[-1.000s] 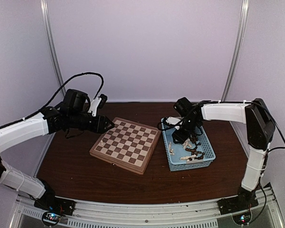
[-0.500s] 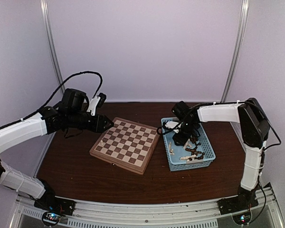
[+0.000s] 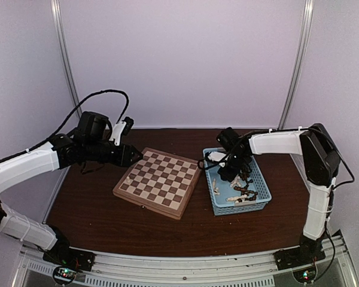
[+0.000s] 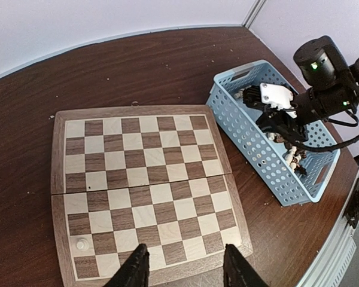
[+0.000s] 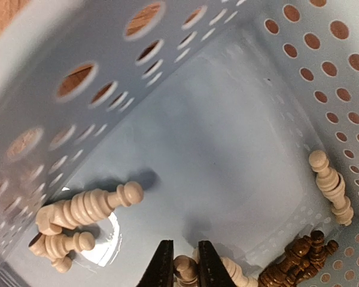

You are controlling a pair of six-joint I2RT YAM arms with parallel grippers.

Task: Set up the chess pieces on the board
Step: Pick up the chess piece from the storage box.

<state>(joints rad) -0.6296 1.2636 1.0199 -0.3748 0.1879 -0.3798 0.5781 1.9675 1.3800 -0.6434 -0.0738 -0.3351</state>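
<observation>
The board (image 3: 158, 179) lies mid-table, and one cream-white chess piece (image 4: 82, 244) stands on a square near its left edge. My left gripper (image 4: 185, 266) hovers open over the board's (image 4: 143, 185) near rim, holding nothing. My right gripper (image 5: 185, 263) is down inside the light-blue basket (image 5: 107, 54), its fingers shut on the rounded head of a cream chess piece (image 5: 186, 270). More cream pieces (image 5: 87, 206) and dark brown pieces (image 5: 299, 257) lie loose on the basket floor. From above, the right gripper (image 3: 230, 174) sits in the basket's far half.
The basket (image 3: 215, 197) stands just right of the board on the dark wooden table (image 3: 107, 221). Another cream piece (image 5: 329, 185) lies by the basket's perforated far wall. White walls close in the back and sides.
The right gripper's jaws have closed around a cream piece in the basket, after lowering slightly. The left arm has stayed still.
</observation>
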